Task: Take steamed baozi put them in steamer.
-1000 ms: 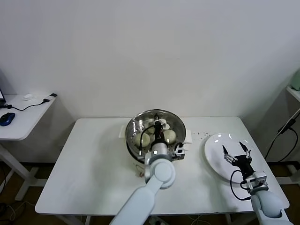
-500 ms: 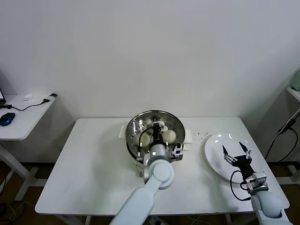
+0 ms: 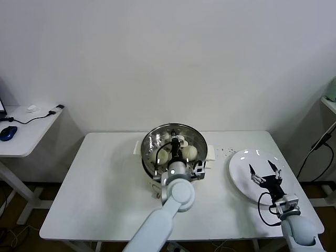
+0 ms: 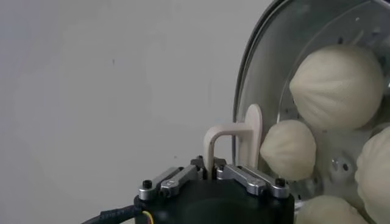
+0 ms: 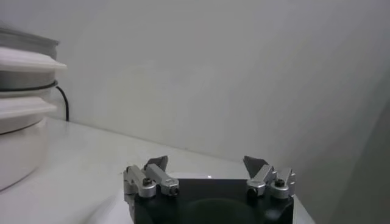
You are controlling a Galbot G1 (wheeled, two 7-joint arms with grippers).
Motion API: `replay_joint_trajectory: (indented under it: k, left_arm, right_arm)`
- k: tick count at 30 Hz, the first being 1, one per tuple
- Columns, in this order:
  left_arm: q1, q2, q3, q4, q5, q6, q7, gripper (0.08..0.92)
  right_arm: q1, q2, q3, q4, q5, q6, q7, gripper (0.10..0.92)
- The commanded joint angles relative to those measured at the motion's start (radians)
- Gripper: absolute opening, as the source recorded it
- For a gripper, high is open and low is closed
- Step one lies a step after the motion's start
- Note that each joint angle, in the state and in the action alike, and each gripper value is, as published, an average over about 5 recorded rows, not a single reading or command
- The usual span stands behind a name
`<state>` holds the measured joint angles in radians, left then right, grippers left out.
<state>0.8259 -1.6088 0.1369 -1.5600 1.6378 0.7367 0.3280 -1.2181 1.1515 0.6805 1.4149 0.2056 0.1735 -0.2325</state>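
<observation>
My head camera looks forward and down over the whole desk [image 3: 105,184]. My left wrist camera sits close above the steamer [image 4: 259,73], which the head view shares [image 3: 176,131]. My right wrist camera looks low across the desk.

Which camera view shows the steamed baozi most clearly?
The left wrist view: the steamed baozi fill its side, close up, inside the steamer. The head view shows them small, partly hidden behind the left gripper. The right wrist view shows none.
</observation>
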Motion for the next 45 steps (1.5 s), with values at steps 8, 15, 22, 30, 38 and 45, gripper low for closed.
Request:
replay_joint_trajectory:
  k: [8, 15, 22, 30, 38, 45]
  left_arm:
    - [0.018, 0.045, 0.017, -0.110, 0.013, 0.049, 0.089, 0.250]
    - [0.043, 0.085, 0.033, -0.206, 0.008, 0.049, 0.118, 0.475]
    - [0.092, 0.138, 0.039, -0.328, -0.012, 0.049, 0.133, 0.674]
    - [0.203, 0.222, 0.002, -0.509, -0.113, 0.049, 0.093, 0.820]
    - [0.362, 0.285, -0.201, -0.647, -0.503, -0.066, -0.163, 0.823]
    - [0.493, 0.315, -0.516, -0.665, -1.098, -0.301, -0.475, 0.823]
  right_arm:
    - [0.003, 0.001, 0.005, -0.005, -0.006, 0.000, -0.002, 0.823]
    - [0.006, 0.003, 0.007, -0.007, -0.007, -0.001, -0.002, 0.823]
    - [0.007, 0.002, 0.012, 0.000, -0.003, -0.025, 0.011, 0.823]
    - [0.003, 0.000, 0.014, 0.020, -0.013, -0.062, 0.004, 0.823]
    - [0.004, 0.019, 0.013, 0.045, 0.018, -0.077, 0.014, 0.823]
    - [-0.005, 0.039, 0.017, 0.066, 0.027, -0.079, 0.025, 0.823]
